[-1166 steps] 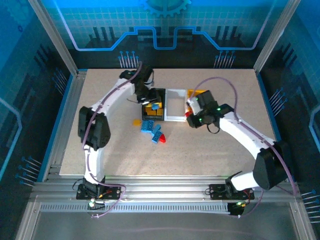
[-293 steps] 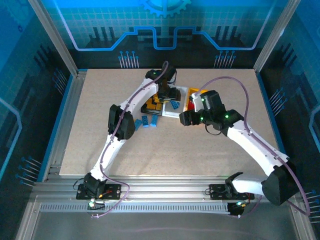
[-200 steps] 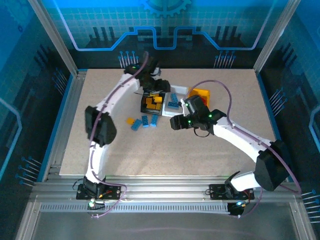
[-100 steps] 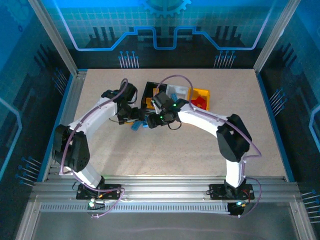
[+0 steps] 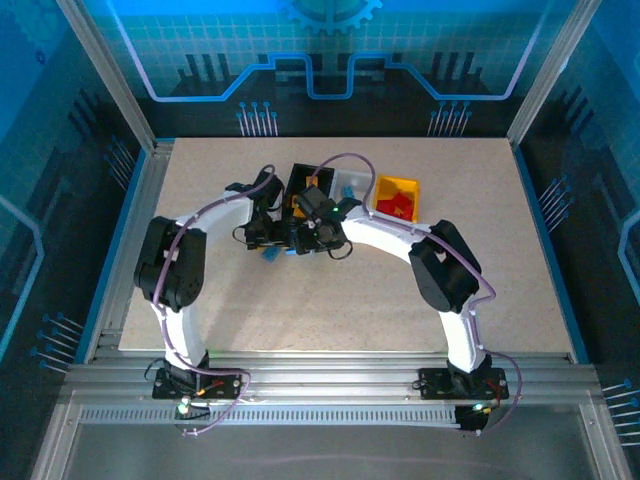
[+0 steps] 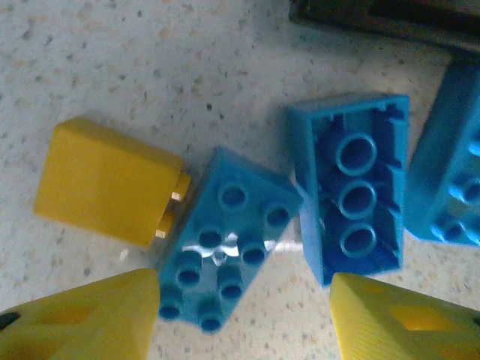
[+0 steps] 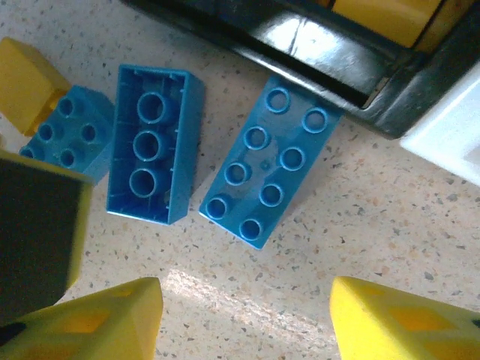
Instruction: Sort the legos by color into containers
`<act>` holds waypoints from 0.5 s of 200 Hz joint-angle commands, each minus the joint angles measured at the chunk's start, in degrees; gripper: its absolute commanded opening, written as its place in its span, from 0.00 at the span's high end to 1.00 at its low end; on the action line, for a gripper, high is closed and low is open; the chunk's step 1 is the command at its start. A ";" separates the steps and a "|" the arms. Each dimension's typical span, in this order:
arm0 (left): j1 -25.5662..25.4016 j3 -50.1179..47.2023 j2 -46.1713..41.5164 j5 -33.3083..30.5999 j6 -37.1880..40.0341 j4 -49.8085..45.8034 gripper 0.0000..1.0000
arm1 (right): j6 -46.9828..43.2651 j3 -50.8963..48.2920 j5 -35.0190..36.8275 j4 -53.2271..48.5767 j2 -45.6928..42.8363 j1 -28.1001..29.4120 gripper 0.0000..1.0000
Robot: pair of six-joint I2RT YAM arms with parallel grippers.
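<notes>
Both released: left pincer (image 6: 244,315) straddles one blue lego (image 6: 225,259), right pincer (image 7: 244,319) faces another blue lego (image 7: 268,191)

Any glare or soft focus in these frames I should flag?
Left wrist: white glare on the studs of the rectangular blue brick, left gripper fingers out of focus. Right wrist: bright reflection on the glossy wall of the black bin, a light patch on the table. Top external: blue cast over the enclosure, loose bricks too small to resolve.
</notes>
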 commanded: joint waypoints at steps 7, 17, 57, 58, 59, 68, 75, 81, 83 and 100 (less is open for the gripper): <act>1.34 2.50 3.03 -0.33 1.86 1.36 0.41 | 1.51 1.77 1.14 -2.09 -0.08 -0.75 0.41; 1.56 2.93 4.08 0.00 2.16 1.41 0.43 | 1.51 1.88 0.92 -2.18 -0.17 -0.83 0.41; 1.57 2.31 5.86 1.39 2.41 1.88 0.49 | 2.03 1.58 0.70 -2.23 -0.20 -0.82 0.44; 1.57 2.16 5.86 1.45 2.41 1.91 0.49 | 1.99 1.58 0.70 -2.25 -0.14 -0.79 0.45; 1.57 2.05 5.86 1.48 2.40 1.92 0.49 | 2.01 1.57 0.70 -2.27 -0.16 -0.82 0.45; 1.52 0.99 5.62 1.85 2.19 1.94 0.49 | 2.12 1.73 0.42 -2.32 0.03 -0.77 0.45; 1.39 -0.18 5.15 2.20 2.06 2.14 0.50 | 2.21 1.89 0.41 -2.34 0.24 -0.78 0.44; 1.30 -1.47 4.57 2.50 1.88 2.32 0.50 | 2.26 2.05 0.44 -2.45 0.32 -0.72 0.44; 1.26 -1.91 4.31 2.57 1.81 2.38 0.50 | 2.22 2.08 0.39 -2.45 0.34 -0.71 0.44; 0.95 -5.74 1.51 2.69 1.33 2.67 0.50 | 2.37 2.43 0.82 -2.56 0.57 -0.69 0.42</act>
